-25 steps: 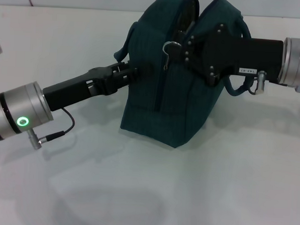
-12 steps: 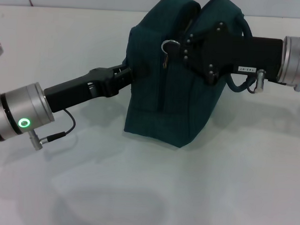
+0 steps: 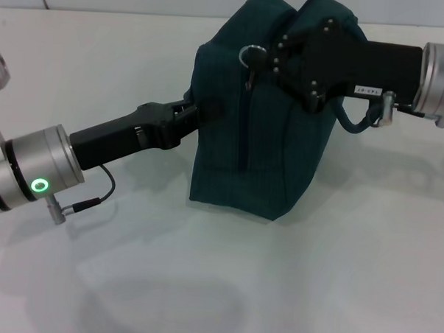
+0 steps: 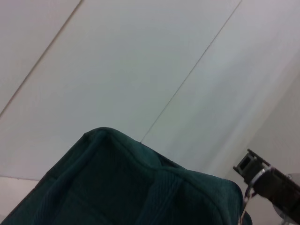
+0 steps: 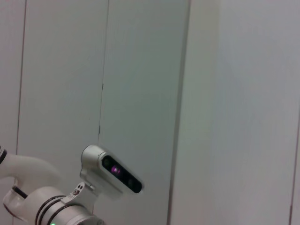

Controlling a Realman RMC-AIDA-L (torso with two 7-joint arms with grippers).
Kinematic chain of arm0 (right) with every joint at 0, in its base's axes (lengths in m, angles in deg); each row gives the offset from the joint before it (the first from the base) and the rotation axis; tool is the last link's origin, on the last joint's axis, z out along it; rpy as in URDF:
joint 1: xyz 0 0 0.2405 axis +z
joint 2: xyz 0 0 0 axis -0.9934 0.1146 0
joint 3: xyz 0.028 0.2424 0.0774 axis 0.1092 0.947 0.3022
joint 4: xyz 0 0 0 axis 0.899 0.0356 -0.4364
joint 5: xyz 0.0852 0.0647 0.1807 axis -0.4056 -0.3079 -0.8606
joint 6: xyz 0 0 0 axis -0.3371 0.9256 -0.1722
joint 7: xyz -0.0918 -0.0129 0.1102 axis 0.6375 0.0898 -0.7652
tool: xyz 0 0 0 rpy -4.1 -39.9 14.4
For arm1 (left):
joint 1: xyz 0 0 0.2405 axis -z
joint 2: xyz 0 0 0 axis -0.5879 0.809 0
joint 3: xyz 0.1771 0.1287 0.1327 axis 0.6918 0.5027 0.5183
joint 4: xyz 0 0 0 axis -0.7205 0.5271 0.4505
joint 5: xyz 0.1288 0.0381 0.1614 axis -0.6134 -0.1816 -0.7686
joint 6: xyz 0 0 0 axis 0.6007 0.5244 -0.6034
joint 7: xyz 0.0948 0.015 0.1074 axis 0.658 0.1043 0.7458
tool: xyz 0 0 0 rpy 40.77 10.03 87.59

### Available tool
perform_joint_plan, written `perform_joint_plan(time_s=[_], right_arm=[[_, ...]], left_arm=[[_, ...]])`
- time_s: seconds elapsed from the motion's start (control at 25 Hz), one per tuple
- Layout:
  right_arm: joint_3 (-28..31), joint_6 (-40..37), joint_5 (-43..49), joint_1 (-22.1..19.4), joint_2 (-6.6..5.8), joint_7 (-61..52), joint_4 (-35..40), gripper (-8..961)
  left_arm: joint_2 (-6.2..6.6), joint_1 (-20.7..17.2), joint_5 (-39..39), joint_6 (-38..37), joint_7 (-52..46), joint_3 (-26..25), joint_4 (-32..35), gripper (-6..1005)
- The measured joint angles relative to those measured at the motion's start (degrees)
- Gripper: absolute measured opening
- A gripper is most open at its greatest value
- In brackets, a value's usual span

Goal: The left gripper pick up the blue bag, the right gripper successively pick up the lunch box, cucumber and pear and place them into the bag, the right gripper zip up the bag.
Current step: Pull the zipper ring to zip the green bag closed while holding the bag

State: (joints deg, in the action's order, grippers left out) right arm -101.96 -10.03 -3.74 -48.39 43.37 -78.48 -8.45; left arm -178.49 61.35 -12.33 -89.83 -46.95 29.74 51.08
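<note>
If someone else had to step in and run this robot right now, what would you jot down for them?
Left gripper: pressed against the blue bag's left side, steadying it.
Right gripper: at the bag's top, by the zipper's ring pull.
The bag stands upright on the white table.
Lunch box, cucumber and pear: none in view, presumably inside.
Left: finish zipping; I cannot tell how far the zipper has run.

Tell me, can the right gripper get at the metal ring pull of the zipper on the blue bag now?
Probably yes. The right gripper is already beside the ring pull near the top of the blue bag, with nothing between them. The left gripper is lower, against the bag's end.
</note>
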Motion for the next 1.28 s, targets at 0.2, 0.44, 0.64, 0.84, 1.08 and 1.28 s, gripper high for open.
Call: perform_joint_plan(time_s=[0.2, 0.44, 0.64, 0.84, 1.08, 1.28], right_arm=[[0.71, 0.26, -0.32, -0.21, -0.14, -0.41, 0.01, 10], [1.78, 0.49, -0.47, -0.70, -0.21, -1.37, -0.78, 9], [1.82, 1.61, -0.95, -0.73, -0.18, -1.39, -1.41, 9], [1.86, 1.80, -1.84, -0.46, -0.22, -1.40, -1.44, 9], [1.77, 1.28, -1.91, -0.16, -0.10, -1.33, -0.88, 10], [1.76, 1.36, -2.67, -0.14, -0.11, -1.26, -0.79, 9]], left_arm=[[0.00, -0.28, -0.01, -0.21, 0.69, 0.00, 0.00, 61], [0.01, -0.44, -0.04, -0.58, 0.80, -0.01, -0.66, 60], [0.01, -0.29, -0.11, -3.25, 4.49, -0.01, -2.52, 60], [0.01, -0.36, -0.47, -4.06, 5.91, 0.53, -3.35, 60], [0.00, 0.12, -0.61, -3.29, 6.67, 0.61, -4.43, 59], [0.01, 0.10, -0.61, -2.77, 6.93, 0.61, -4.73, 58]])
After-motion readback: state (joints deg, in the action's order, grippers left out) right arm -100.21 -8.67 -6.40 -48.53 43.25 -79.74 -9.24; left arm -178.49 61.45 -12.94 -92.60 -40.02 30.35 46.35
